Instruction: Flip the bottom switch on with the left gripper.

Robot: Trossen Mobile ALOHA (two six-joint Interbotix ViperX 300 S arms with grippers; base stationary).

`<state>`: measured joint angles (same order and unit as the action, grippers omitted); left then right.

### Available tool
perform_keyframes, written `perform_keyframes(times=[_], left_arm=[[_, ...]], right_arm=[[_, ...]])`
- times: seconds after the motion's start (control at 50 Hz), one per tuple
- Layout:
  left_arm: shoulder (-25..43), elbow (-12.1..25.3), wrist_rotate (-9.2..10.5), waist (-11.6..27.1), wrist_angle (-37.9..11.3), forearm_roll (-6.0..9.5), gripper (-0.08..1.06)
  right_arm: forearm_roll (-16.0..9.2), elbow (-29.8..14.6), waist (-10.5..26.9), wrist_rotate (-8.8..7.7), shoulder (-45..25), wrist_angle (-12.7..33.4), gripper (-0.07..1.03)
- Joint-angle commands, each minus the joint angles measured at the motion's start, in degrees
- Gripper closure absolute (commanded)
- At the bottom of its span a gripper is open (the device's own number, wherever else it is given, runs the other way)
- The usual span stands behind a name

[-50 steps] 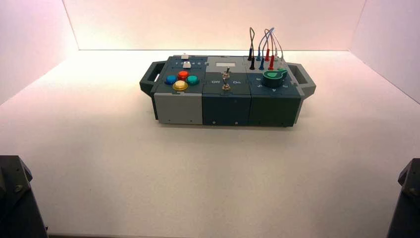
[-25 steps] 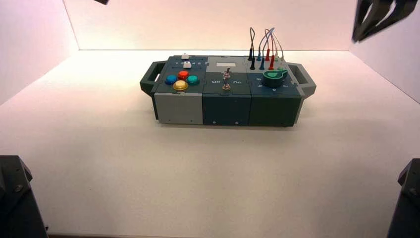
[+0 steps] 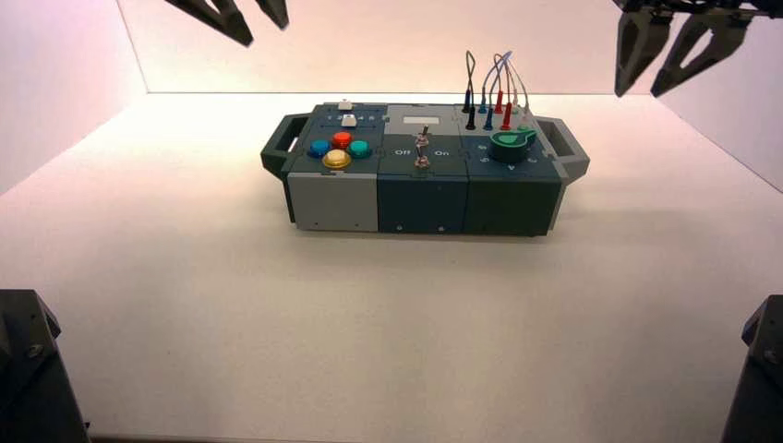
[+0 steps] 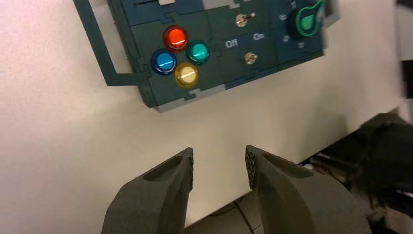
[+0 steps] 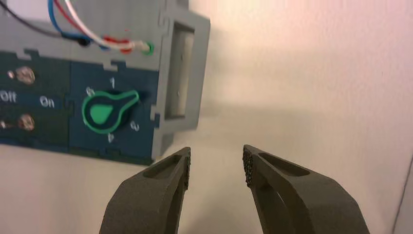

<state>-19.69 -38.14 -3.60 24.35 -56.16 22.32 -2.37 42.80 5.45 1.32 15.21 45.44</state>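
The bottom switch [image 3: 422,161] is a tiny silver toggle at the front of the dark Off/On panel in the middle of the box [image 3: 332,198]. It also shows as the bottom switch [image 4: 251,58] and the bottom switch [image 5: 24,122]. Its twin [image 3: 423,140] stands just behind it. My left gripper [image 3: 263,32] hangs high over the front left, far from the box, open and holding nothing; the left wrist view shows the left gripper [image 4: 219,165] above bare table in front of the box. My right gripper [image 3: 639,92] hovers open and unladen at the front right; seen from its own wrist, the right gripper [image 5: 216,165] is off the box's right end.
Four round buttons [image 3: 338,149] sit on the box's left part. A green knob [image 3: 511,143] and plugged wires [image 3: 489,92] sit on its right part. Carry handles [image 3: 277,148] stick out at both ends. Dark arm bases [image 3: 28,369] fill the near corners.
Both grippers, out of view a second ago, have come into the top of the high view, the right one first. Both now stand open. The box has not moved.
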Motion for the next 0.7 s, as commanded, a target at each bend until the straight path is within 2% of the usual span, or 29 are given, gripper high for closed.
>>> perform_keyframes(times=[0.02, 0.18, 0.4, 0.7], left_arm=[[3.4, 4.5, 1.41, 2.3, 0.3, -1.32, 0.4], [8.3, 7.8, 1.85, 4.2, 0.4, -1.58, 0.4], [14.7, 10.4, 1.41, 5.9, 1.5, -2.29, 0.4], [18.3, 12.6, 1.32, 7.4, 1.4, -2.29, 0.4]], right_arm=[[-0.3, -2.8, 0.1, 1.41, -2.3, -1.8, 0.39], [-0.9, -3.2, 0.1, 1.76, -5.6, -4.3, 0.39], [-1.7, -3.0, 0.2, 1.67, -10.4, -9.2, 0.39], [-2.6, -3.3, 1.8, 1.14, -16.1, -13.1, 0.39]])
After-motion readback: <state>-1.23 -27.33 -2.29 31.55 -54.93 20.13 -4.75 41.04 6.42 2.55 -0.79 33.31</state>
